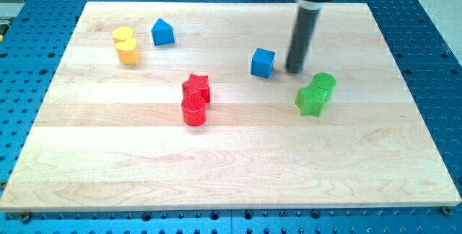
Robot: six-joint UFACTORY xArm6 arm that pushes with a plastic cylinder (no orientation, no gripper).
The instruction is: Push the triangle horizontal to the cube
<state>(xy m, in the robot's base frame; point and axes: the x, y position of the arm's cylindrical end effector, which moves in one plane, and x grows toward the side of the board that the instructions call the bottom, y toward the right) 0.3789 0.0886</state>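
In the camera view, my tip (294,70) is moving bare, holding nothing, just right of the blue cube (263,63) near the board's top middle. The blue triangle (162,32) is sitting toward the top-left corner, untouched. Judging so, the approach is pending: the tip needs to reach the triangle's far side and push it down level with the cube.

No text, label, brand, number or sign could be read anywhere in the view: neither on the coloured blocks, nor on the wooden counter (231,154), nor on the blue perforated surround (433,39).
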